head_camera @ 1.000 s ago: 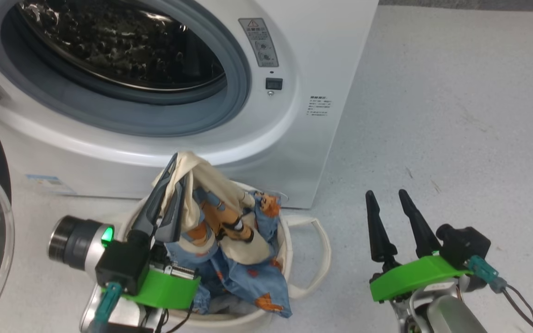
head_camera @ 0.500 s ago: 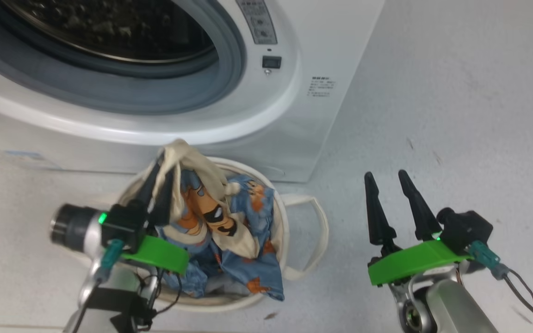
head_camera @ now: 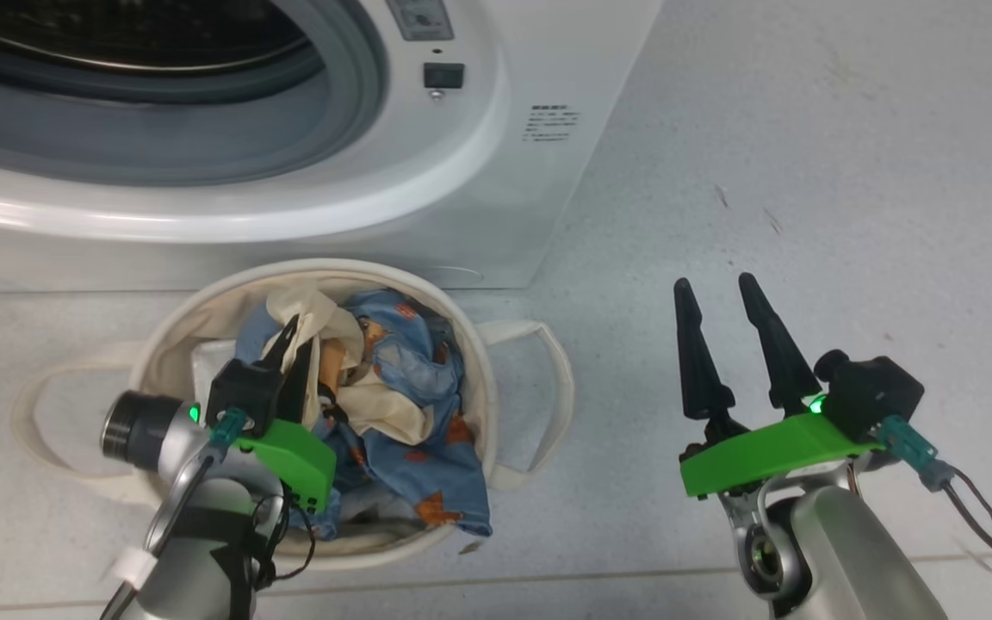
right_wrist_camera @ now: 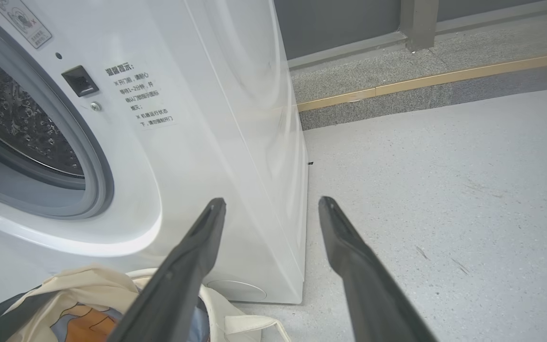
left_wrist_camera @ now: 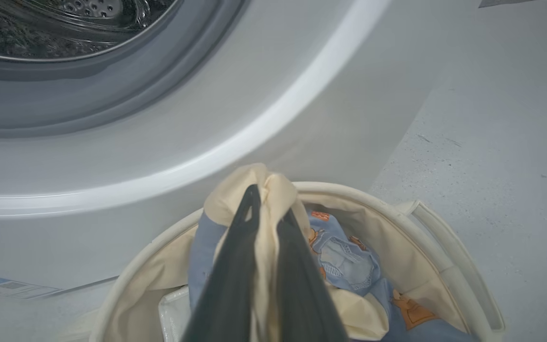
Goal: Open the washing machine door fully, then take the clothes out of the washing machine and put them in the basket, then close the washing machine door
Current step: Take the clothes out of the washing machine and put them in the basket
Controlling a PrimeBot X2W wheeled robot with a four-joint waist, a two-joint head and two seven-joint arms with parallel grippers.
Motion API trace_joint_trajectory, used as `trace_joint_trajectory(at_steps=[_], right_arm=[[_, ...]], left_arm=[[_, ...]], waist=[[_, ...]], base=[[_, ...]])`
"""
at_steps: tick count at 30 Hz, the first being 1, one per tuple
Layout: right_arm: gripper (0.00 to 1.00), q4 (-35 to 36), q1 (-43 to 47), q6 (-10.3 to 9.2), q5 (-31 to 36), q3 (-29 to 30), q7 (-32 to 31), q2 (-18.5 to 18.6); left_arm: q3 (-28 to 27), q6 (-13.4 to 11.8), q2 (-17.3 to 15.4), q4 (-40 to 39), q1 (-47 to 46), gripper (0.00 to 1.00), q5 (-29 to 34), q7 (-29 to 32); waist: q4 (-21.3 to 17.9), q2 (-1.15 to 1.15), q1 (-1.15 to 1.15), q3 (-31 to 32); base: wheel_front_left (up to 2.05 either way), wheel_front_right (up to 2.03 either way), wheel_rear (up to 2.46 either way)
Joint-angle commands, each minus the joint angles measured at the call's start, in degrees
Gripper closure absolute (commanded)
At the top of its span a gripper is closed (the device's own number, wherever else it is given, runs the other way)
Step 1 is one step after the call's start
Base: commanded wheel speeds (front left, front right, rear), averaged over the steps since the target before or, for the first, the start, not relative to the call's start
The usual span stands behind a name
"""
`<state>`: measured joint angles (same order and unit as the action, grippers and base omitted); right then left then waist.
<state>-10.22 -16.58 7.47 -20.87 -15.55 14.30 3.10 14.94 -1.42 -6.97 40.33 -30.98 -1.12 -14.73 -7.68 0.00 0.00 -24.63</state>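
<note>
The white washing machine (head_camera: 479, 172) fills the top left, and its grey-rimmed drum mouth (head_camera: 324, 129) is uncovered. The washing machine door is out of view. In front of it stands the cream basket (head_camera: 324, 265). The blue bear-print and cream clothes (head_camera: 410, 405) lie inside and hang over the near rim. My left gripper (head_camera: 294, 331) reaches into the basket, shut on a cream fold. The left wrist view shows that fold pinched between the fingers of my left gripper (left_wrist_camera: 266, 199), above the clothes (left_wrist_camera: 344, 256). My right gripper (head_camera: 714, 282) hovers open over the floor to the basket's right, holding nothing.
A flat white sheet (head_camera: 203, 370) lies against the basket's left inner wall. The basket's fabric handles (head_camera: 548, 379) loop out on both sides. Grey speckled floor (head_camera: 806, 172) stretches to the right of the washer. A raised kerb (right_wrist_camera: 397, 90) runs behind it.
The head camera has tilted down, so the washer has slid up the picture. My left gripper has lowered the held clothes into the basket. The right gripper stays open in the same place.
</note>
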Motion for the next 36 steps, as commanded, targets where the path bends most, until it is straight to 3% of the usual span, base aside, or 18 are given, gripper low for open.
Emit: trace_joint_trajectory(at_steps=[1, 10, 11, 12, 13, 14, 19, 24, 36], right_arm=[[0.0, 1.99, -1.1, 0.02, -0.46, -1.16, 0.7, -0.23], [0.0, 2.17, -1.54, 0.02, -1.08, -1.38, 0.7, -0.23], [0.0, 2.14, -1.51, 0.02, -1.0, -1.33, 0.7, -0.23], [0.0, 2.09, -1.49, 0.02, -0.92, -1.32, 0.7, -0.23], [0.0, 2.03, -1.44, 0.02, -0.84, -1.29, 0.7, -0.23], [0.0, 1.97, -1.4, 0.02, -0.77, -1.3, 0.7, -0.23], [0.0, 1.64, -0.86, 0.02, -0.45, -1.35, 0.7, -0.23], [0.0, 1.42, -0.15, 0.02, -0.13, -1.11, 0.7, -0.23], [0.0, 1.22, 3.65, 0.02, 0.18, 0.47, 0.7, -0.23]], left_arm=[[-1.41, -0.13, -0.97, 0.61, -1.32, 1.0, 0.29, -0.27], [-1.23, -0.56, -1.08, 5.56, -3.01, 1.0, -0.03, -0.27], [-1.25, -0.65, -1.12, 5.44, -3.04, 0.96, -0.07, -0.27], [-1.25, -0.71, -1.15, 5.34, -3.03, 0.81, -0.1, -0.27], [-1.24, -0.77, -1.14, 5.28, -2.95, 0.08, -0.15, -0.27], [-1.33, -0.92, -1.17, 5.73, -2.75, 0.0, -0.25, -0.27], [-1.13, -1.0, -0.55, 7.39, -2.02, 0.0, -0.65, -0.27], [-1.55, -1.27, 0.0, 3.88, 0.19, 0.0, -1.42, -0.27], [-3.21, -1.51, 1.23, -12.56, 11.58, 0.0, -3.0, -0.27]], waist=[[-0.65, 0.0, 0.0, -0.63], [-1.1, 0.0, 0.0, -0.96], [-0.99, 0.0, 0.0, -0.88], [-0.86, 0.0, 0.0, -0.78], [-0.68, 0.0, 0.0, -0.61], [-0.52, 0.0, 0.0, -0.4], [0.78, 0.0, 0.0, 1.57], [2.01, 0.0, 0.0, 4.25], [6.17, 0.0, 0.0, 14.07]], base=[[0.0, 0.0, 0.0], [0.0, 0.0, 0.0], [0.0, 0.0, 0.0], [0.0, 0.0, 0.0], [0.0, 0.0, 0.0], [0.0, 0.0, 0.0], [0.0, 0.0, 0.0], [0.0, 0.0, 0.0], [0.0, 0.0, 0.0]])
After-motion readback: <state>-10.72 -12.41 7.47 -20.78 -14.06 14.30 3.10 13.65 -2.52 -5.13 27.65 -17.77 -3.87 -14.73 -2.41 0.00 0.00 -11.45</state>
